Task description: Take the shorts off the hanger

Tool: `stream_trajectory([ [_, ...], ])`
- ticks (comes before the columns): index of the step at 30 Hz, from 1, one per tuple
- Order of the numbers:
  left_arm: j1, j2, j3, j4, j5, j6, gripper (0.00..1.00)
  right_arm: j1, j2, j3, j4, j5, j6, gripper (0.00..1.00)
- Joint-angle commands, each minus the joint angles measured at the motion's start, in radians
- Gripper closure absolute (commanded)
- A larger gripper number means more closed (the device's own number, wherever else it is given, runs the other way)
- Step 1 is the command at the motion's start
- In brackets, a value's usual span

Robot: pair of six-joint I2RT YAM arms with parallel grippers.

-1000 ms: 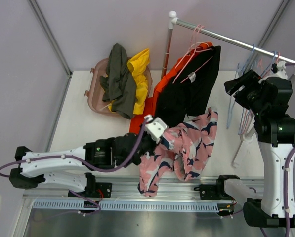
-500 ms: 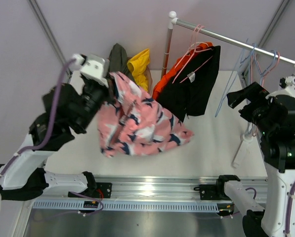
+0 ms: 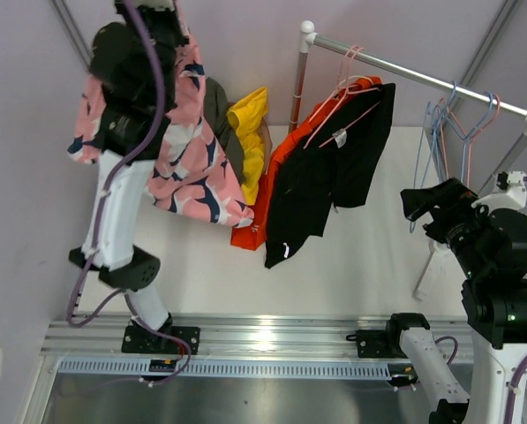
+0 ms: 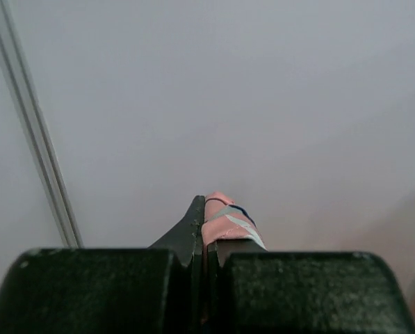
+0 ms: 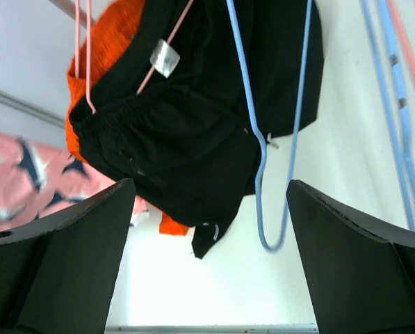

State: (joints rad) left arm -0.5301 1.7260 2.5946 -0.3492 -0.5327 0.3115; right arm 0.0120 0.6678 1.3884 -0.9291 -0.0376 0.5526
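Observation:
My left gripper [image 4: 206, 233] is shut on the pink patterned shorts [image 3: 189, 159], which hang from my raised left arm high at the upper left; a fold shows between the fingers [image 4: 224, 223]. The black shorts [image 3: 329, 172] and orange shorts [image 3: 272, 190] hang on pink hangers [image 3: 347, 84] from the rail [image 3: 413, 72]. They also show in the right wrist view, black [image 5: 193, 132] and orange [image 5: 113, 35]. My right gripper [image 5: 207, 278] is open and empty, in front of the rail's right end. The yellow shorts [image 3: 248, 128] and olive shorts [image 3: 219, 102] lie at the back.
Several empty blue and pink hangers [image 3: 453, 132] hang at the rail's right end; a blue one [image 5: 273, 160] dangles close before my right gripper. The rail's upright post [image 3: 300, 75] stands at the back middle. The basket under the yellow and olive shorts is hidden.
My left arm has swung from the table's front middle up to the far upper left, carrying the pink shorts. The right arm has drawn back from the rail.

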Motion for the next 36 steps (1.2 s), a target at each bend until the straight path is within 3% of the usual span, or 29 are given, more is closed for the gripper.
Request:
stream_trajectory([
  [1, 0.129, 0.131, 0.019, 0.093, 0.169, -0.124, 1.0, 0.006, -0.022, -0.046, 0.088, -0.119, 0.023, 0.04],
  [6, 0.223, 0.294, 0.012, 0.147, 0.345, -0.264, 1.0, 0.009, -0.028, -0.078, 0.145, -0.185, 0.017, 0.04],
  [10, 0.245, 0.388, -0.065, 0.148, 0.416, -0.302, 0.91, 0.009, -0.007, -0.054, 0.235, -0.252, 0.023, 0.04],
  [12, 0.252, 0.432, -0.091, 0.118, 0.421, -0.313, 0.72, 0.008, 0.013, -0.032, 0.295, -0.303, 0.032, 0.03],
  [13, 0.255, 0.444, -0.099, 0.087, 0.422, -0.349, 0.26, 0.009, 0.021, -0.022, 0.321, -0.324, 0.038, 0.03],
  [14, 0.257, 0.454, -0.108, 0.067, 0.434, -0.359, 0.04, 0.009, 0.032, -0.002, 0.349, -0.346, 0.058, 0.03],
  [15, 0.259, 0.467, -0.119, 0.044, 0.444, -0.365, 0.01, 0.009, 0.044, 0.009, 0.377, -0.378, 0.07, 0.03],
  [18, 0.257, 0.43, -0.168, -0.068, 0.433, -0.403, 0.01, 0.008, 0.125, 0.069, 0.464, -0.413, 0.118, 0.03],
  [21, 0.254, 0.312, -0.347, -0.109, 0.41, -0.454, 0.01, 0.022, 0.234, 0.128, 0.529, -0.412, 0.142, 0.04],
  [25, 0.243, -0.036, -0.719, -0.099, 0.456, -0.517, 0.01, 0.103, 0.383, 0.191, 0.582, -0.31, 0.121, 0.07],
  [30, 0.161, -0.379, -1.128, -0.073, 0.49, -0.479, 0.01, 0.218, 0.586, 0.267, 0.596, -0.203, 0.05, 0.2],
  [36, 0.078, -0.733, -1.393, -0.171, 0.422, -0.469, 0.01, 0.241, 0.697, 0.299, 0.624, -0.137, 0.041, 0.35],
])
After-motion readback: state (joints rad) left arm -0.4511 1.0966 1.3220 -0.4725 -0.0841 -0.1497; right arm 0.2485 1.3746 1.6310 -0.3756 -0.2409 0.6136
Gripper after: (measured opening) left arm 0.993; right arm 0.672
